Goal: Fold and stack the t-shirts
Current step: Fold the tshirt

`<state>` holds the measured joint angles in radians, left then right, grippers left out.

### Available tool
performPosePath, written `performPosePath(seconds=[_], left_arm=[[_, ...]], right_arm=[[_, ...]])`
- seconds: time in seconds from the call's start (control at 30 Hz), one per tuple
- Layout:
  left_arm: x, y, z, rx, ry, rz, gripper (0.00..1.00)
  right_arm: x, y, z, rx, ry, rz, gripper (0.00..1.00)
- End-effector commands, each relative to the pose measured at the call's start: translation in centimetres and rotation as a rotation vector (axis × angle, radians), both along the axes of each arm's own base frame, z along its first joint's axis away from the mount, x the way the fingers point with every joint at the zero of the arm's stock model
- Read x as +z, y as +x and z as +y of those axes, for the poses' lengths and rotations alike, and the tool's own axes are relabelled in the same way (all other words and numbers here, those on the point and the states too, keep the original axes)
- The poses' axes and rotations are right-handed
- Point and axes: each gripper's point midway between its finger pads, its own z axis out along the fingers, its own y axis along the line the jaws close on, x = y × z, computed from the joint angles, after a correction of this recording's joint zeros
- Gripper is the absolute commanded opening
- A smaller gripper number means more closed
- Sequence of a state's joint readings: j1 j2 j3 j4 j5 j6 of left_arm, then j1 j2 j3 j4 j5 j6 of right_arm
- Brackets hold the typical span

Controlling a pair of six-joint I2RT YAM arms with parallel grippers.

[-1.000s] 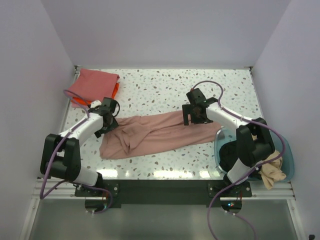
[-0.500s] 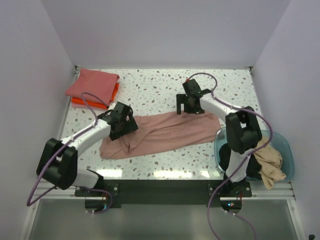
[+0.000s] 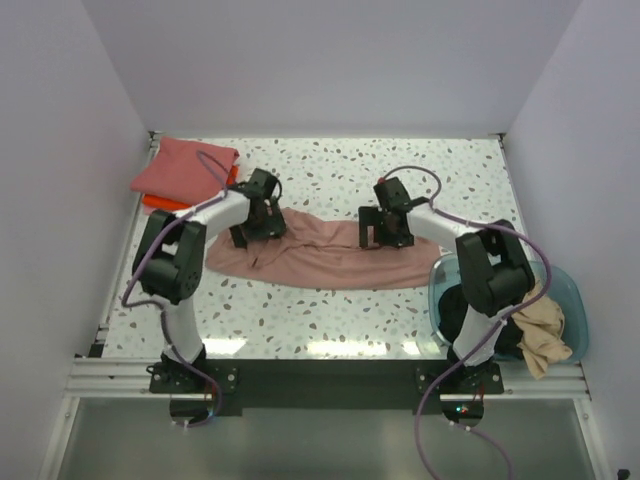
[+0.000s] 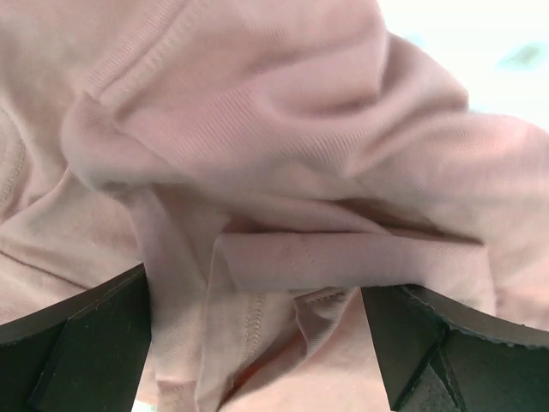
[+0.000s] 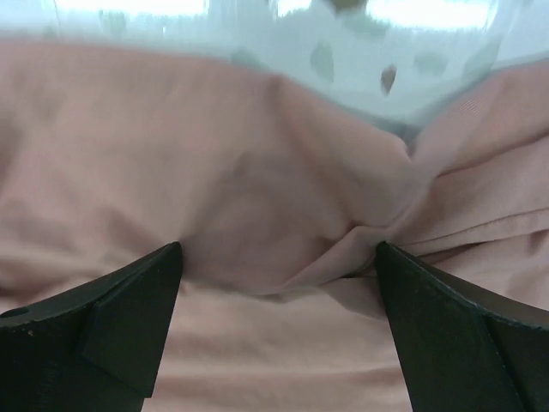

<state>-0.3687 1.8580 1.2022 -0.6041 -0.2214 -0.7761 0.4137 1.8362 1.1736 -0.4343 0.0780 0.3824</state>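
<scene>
"When you looked down from above, where was the pink t-shirt (image 3: pixel 330 260)?"

"It lay across the middle of the speckled table (image 3: pixel 330 165). Its long way ran from left to right."

"And where were the grippers?"

"Both sat right on top of it. The left gripper (image 4: pixel 253 287) was by the left end. The right gripper (image 5: pixel 279 253) was nearer the right end, though some cloth went on past it."

"Were they holding it?"

"I don't think so. On each one the black fingers (image 4: pixel 77 343) stood wide apart. Bunched cloth lay between them, not squeezed."

"So which arm should take which end?"

"Each one its own end, I think, because the shirt was right under them."

"Was anything in the way?"

"The blue tub (image 3: pixel 578 300) sat just beside the right end, with a black shirt (image 3: pixel 460 305) and a tan shirt (image 3: pixel 545 345) in it. The folded coral red shirt (image 3: pixel 185 165) lay on an orange shirt (image 3: pixel 155 206) in the far left corner, near the left gripper. A big swing could bump either one."
</scene>
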Motion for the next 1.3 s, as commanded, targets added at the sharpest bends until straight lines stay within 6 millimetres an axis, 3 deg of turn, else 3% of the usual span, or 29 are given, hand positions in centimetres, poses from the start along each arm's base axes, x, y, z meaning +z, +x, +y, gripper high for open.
performPosePath(seconds=[0.0, 0.03, 0.07, 0.1, 0.13, 0.17, 0.33, 0.37, 0.43, 0.53, 0.7, 0.93, 1.03, 1.13, 1.17, 1.23, 1.27], left_arm=[[-1.6, 9.1, -4.2, -0.149, -0.091, -0.106, 1.0], [-1.7, 10.9, -5.2, -0.178, -0.107, -0.124, 1.0], [1.1, 15.0, -7.2, -0.202, -0.149, -0.22, 1.0], [-2.2, 15.9, -8.3, -0.257, -0.166, -0.172, 1.0], [-2.8, 16.8, -8.8, -0.265, -0.164, -0.155, 1.0], [-3.1, 20.2, -10.0, -0.267, -0.175, -0.2, 1.0], [-2.5, 25.9, -12.0, -0.25, -0.237, -0.368, 1.0], [-3.6, 25.4, -12.2, -0.25, -0.264, -0.353, 1.0], [-3.2, 26.3, -12.1, -0.221, -0.292, -0.391, 1.0], [-3.5, 27.2, -11.9, -0.2, -0.3, -0.402, 1.0], [-3.2, 27.8, -11.4, -0.176, -0.307, -0.432, 1.0], [-2.7, 28.4, -10.4, -0.144, -0.273, -0.455, 1.0], [0.0, 29.1, -11.5, -0.176, -0.324, -0.512, 1.0], [5.1, 29.6, -12.8, -0.226, -0.386, -0.584, 1.0], [8.7, 29.7, -13.1, -0.241, -0.399, -0.635, 1.0], [12.2, 29.1, -13.7, -0.272, -0.409, -0.68, 1.0], [16.4, 28.6, -13.8, -0.293, -0.413, -0.738, 1.0]], right_arm=[[-0.5, -5.1, 1.1, 0.014, 0.096, 0.102, 0.99], [-0.5, -5.9, 1.5, 0.018, 0.119, 0.111, 0.99], [-0.6, -6.9, 2.4, 0.041, 0.134, 0.116, 0.99], [-0.1, -7.8, 3.4, 0.047, 0.168, 0.115, 0.99], [-0.8, -9.7, 4.3, 0.074, 0.161, 0.145, 0.99], [-1.0, -10.7, 4.8, 0.077, 0.168, 0.155, 0.99], [-1.6, -17.0, 9.7, 0.08, 0.293, 0.218, 0.99], [-1.3, -17.9, 10.8, 0.093, 0.326, 0.224, 0.99], [0.2, -19.6, 13.5, 0.145, 0.406, 0.221, 0.99], [2.3, -19.9, 14.8, 0.209, 0.408, 0.18, 0.99], [7.1, -18.3, 13.0, 0.216, 0.34, 0.035, 0.99], [10.2, -15.7, 10.6, 0.154, 0.262, -0.1, 0.99], [11.0, -15.0, 9.4, 0.126, 0.228, -0.139, 0.99], [11.3, -15.0, 8.8, 0.123, 0.214, -0.15, 0.99], [11.5, -15.1, 8.6, 0.117, 0.221, -0.155, 0.99], [12.0, -15.3, 8.2, 0.112, 0.236, -0.171, 0.99], [12.1, -15.3, 7.9, 0.108, 0.24, -0.174, 0.99]])
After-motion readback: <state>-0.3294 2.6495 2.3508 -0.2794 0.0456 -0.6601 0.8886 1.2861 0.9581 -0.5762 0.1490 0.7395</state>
